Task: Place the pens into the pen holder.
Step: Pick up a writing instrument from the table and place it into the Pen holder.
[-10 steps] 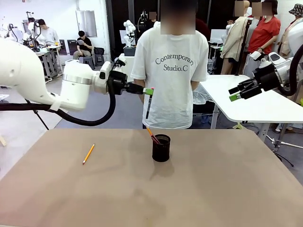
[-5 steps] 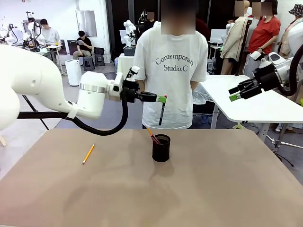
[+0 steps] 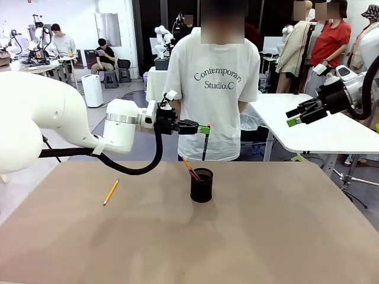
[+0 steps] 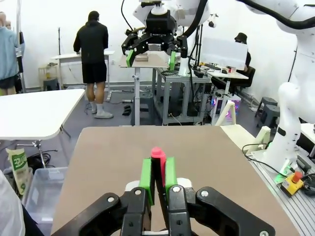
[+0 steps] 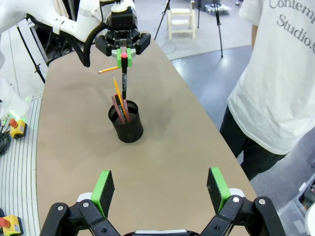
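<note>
**Mia:** Where is the dark pen [image 3: 205, 145]?

**Tom:** The left gripper [image 3: 204, 129] has it. Its two green fingers [image 4: 145, 173] are squeezed tight on the top part of the pen, just under the red end. The pen hangs straight down.

**Mia:** Is it in the cup [image 3: 201, 185]?

**Tom:** Not yet. Its tip is just above the cup, in the air.

**Mia:** What is in the cup?

**Tom:** An orange pencil [image 3: 186, 164], a dark pen and some red-brown ones [image 3: 193, 174]. They lean toward the left side of the cup and stick out over its rim.

**Mia:** I see one more pencil!

**Tom:** Yes, the loose pencil [image 3: 111, 192]. It lies flat on the table [image 3: 266, 236], well to the left of the cup. Nothing touches it.

**Mia:** And the right gripper [image 3: 294, 117]?

**Tom:** It is up high, far to the right of the cup. Its fingers are spread wide and there is nothing between them.

**Mia:** Who is behind the cup?

**Tom:** A person [image 3: 216, 89] in a white shirt stands at the far side of the table. I cannot see their hands.
</note>
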`<state>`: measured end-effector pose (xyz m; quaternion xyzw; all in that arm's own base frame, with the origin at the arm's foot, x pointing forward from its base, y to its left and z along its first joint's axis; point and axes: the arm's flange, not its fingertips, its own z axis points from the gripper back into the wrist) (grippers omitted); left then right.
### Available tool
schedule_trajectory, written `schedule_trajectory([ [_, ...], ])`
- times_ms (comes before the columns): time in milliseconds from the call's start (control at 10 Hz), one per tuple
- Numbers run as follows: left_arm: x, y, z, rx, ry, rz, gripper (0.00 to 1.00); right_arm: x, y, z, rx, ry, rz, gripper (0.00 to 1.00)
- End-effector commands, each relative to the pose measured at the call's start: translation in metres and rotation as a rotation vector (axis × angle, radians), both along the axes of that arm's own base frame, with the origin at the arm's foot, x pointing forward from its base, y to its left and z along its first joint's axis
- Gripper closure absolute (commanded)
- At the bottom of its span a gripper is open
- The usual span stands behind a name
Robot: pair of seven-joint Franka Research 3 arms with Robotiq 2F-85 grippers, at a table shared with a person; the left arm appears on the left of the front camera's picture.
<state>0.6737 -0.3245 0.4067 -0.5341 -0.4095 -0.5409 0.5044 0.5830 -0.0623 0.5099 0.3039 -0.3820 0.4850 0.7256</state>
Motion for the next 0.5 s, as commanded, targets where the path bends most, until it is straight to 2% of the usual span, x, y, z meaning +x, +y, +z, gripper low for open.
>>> schedule_trajectory([
  [0, 0.006, -0.002, -0.003, -0.016, -0.017, -0.020, 1.00, 0.001, 0.001, 0.002, -0.002, -0.004, -0.001, 0.00],
  [400, 0.016, -0.015, -0.027, 0.018, 0.046, -0.041, 1.00, 0.001, 0.001, 0.002, -0.002, -0.004, -0.001, 0.00],
])
